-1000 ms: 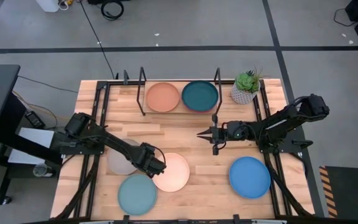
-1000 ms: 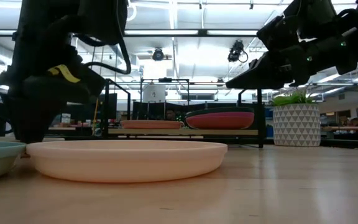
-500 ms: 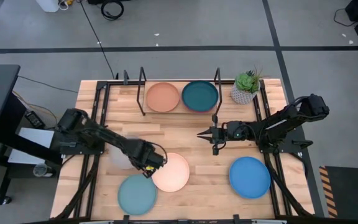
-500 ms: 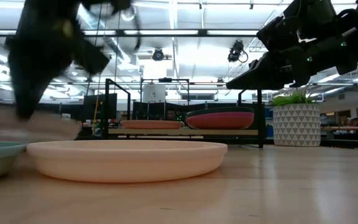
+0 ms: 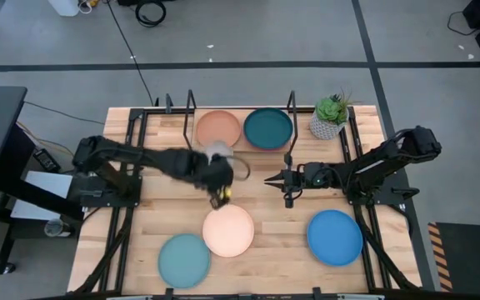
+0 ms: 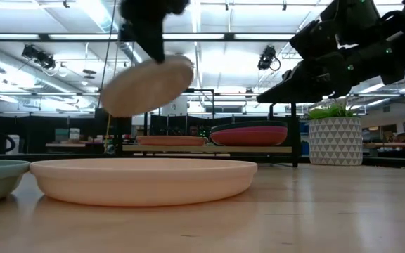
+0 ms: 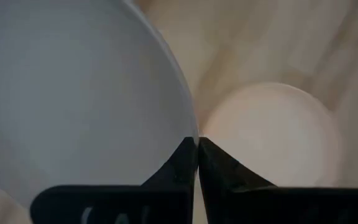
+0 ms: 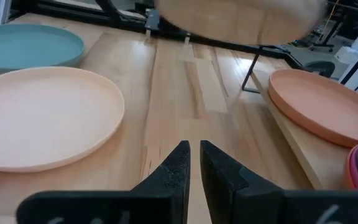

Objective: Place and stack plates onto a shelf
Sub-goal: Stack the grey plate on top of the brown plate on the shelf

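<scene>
My left gripper point(image 5: 219, 185) is shut on a grey plate point(image 5: 217, 152) and holds it in the air in front of the shelf point(image 5: 192, 117). In the low view this plate point(image 6: 146, 86) hangs tilted. An orange plate point(image 5: 218, 129) and a dark teal plate point(image 5: 267, 127) lie on the shelf, the teal one on top of a magenta plate point(image 6: 248, 135). A cream plate point(image 5: 228, 230), a light blue plate point(image 5: 183, 260) and a bright blue plate point(image 5: 335, 237) lie flat on the table. My right gripper point(image 5: 272, 178) hovers shut at mid-table, holding nothing. My left gripper pinches the grey plate's rim point(image 7: 188, 134) between its two fingers. In the low view the fingers point(image 6: 153, 42) come down at it from above. The plate is lifted clear of the table and hangs tilted below the gripper.
A small potted plant point(image 5: 330, 117) stands at the shelf's right end. The shelf's upright posts point(image 5: 291, 112) rise beside the plates. Bare wood lies between the cream plate and the shelf point(image 8: 185, 81).
My left gripper has taken the grey plate off the table at the near left, lifted it clear and carried it up and toward the far edge and the right, to the shelf. The plate is now tilted in the air. The other plates have stayed in place.
</scene>
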`<state>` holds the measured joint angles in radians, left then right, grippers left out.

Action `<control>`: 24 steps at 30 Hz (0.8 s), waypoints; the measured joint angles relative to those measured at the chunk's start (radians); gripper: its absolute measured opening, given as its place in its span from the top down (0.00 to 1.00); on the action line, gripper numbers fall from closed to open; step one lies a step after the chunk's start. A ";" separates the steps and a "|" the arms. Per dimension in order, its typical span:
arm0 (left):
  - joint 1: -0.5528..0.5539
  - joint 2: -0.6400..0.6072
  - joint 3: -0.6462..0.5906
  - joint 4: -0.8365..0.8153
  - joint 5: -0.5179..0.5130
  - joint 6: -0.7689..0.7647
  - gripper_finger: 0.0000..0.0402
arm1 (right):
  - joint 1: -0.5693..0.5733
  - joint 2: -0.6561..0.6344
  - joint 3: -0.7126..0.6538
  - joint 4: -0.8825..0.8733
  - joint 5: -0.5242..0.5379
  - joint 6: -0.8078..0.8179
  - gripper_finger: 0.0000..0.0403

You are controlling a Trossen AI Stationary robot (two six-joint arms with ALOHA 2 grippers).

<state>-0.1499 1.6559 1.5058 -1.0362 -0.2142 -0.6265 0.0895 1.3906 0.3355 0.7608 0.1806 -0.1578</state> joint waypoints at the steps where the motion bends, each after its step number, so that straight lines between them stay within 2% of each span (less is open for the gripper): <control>1: 0.032 0.000 -0.001 0.010 0.002 0.052 0.96 | 0.000 0.006 0.000 0.007 0.000 0.006 0.89; 7: 0.241 0.000 -0.001 0.074 0.019 0.337 0.97 | 0.000 0.055 -0.001 0.034 0.016 0.009 0.89; 12: 0.358 0.017 -0.001 0.119 0.045 0.549 0.97 | 0.000 0.099 -0.001 0.096 0.057 0.001 0.89; 17: 0.421 0.050 -0.001 0.061 0.105 0.708 0.97 | 0.000 0.105 -0.001 0.097 0.061 0.000 0.89; 24: 0.432 0.077 -0.003 0.017 0.108 0.850 0.97 | 0.000 0.100 -0.015 0.087 0.061 0.015 0.89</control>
<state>0.2816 1.7328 1.5032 -1.0194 -0.1064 0.2239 0.0898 1.4902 0.3206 0.8474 0.2420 -0.1426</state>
